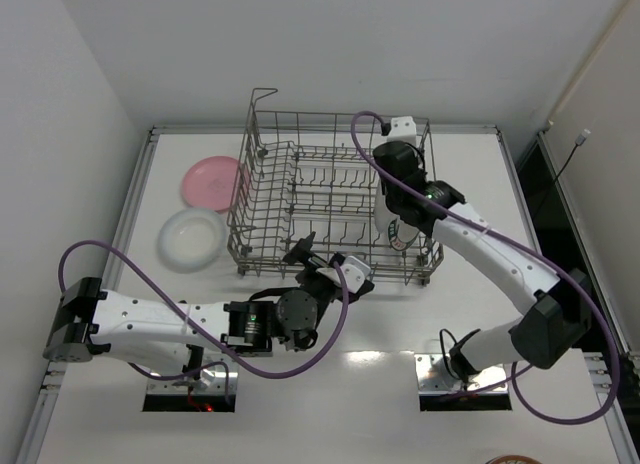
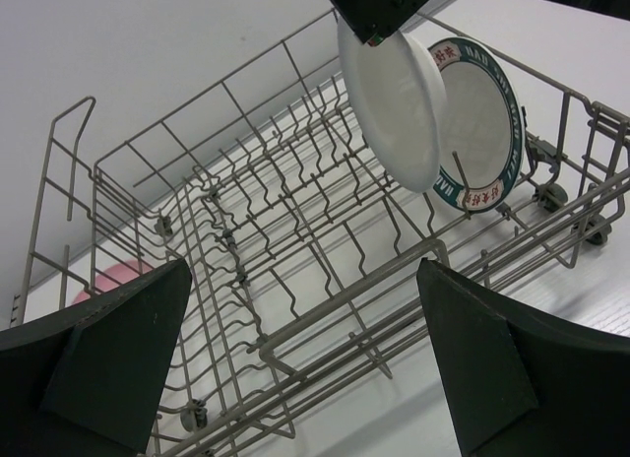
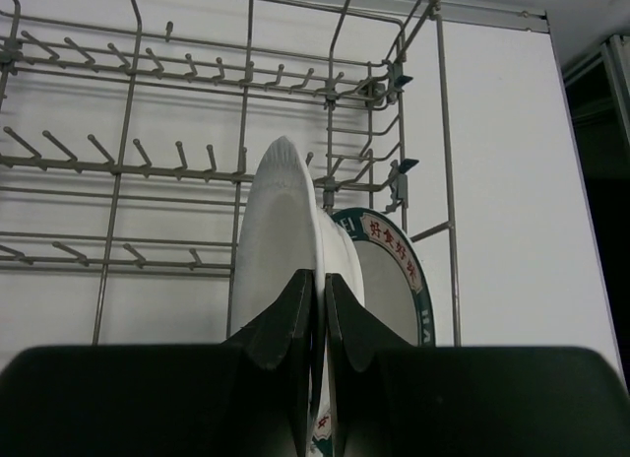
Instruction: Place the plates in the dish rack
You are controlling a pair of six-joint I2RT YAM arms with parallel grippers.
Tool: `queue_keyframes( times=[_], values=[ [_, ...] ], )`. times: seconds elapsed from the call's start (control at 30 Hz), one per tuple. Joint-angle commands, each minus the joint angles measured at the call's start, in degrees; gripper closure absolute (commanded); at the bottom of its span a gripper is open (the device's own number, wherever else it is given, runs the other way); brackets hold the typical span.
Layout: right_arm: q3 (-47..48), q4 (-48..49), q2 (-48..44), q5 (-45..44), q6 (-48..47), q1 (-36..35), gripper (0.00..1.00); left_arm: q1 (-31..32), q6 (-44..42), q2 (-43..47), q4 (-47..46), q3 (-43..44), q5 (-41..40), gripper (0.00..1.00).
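Pinching a white plate point(image 3: 271, 240), the right pincer point(image 3: 318, 285) hangs beside the teal-rimmed plate point(image 3: 396, 272).

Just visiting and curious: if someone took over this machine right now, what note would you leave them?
Left fingers: open, empty, at the rack's near side.
Right fingers: shut on a white plate, holding it upright inside the rack's right end, beside the teal-rimmed plate.
Done: teal-rimmed plate stands in the rack.
Left to do: release the held plate, then load the pink plate and the other white plate, both on the table left of the rack.
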State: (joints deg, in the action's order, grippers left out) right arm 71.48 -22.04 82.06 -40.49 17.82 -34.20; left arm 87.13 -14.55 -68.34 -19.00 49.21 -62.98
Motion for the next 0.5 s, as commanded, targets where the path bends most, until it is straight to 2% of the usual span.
queue_keyframes(
  times=[0.0, 0.33, 0.47],
  values=[
    [3.7, 2.5, -4.9, -6.9, -1.7, 0.0, 1.0, 0.6, 0.3, 1.7, -3.1, -0.1, 0.1, 0.0],
    [2.4, 3.0, -9.0, -6.4, -4.7, 0.0, 1.0, 0.6, 0.3, 1.7, -3.1, -0.1, 0.1, 0.0],
    [0.1, 3.5, -7.7, -5.5, -5.3, 0.7, 1.0, 0.6, 0.3, 1.7, -3.1, -0.1, 0.1, 0.0]
  ],
)
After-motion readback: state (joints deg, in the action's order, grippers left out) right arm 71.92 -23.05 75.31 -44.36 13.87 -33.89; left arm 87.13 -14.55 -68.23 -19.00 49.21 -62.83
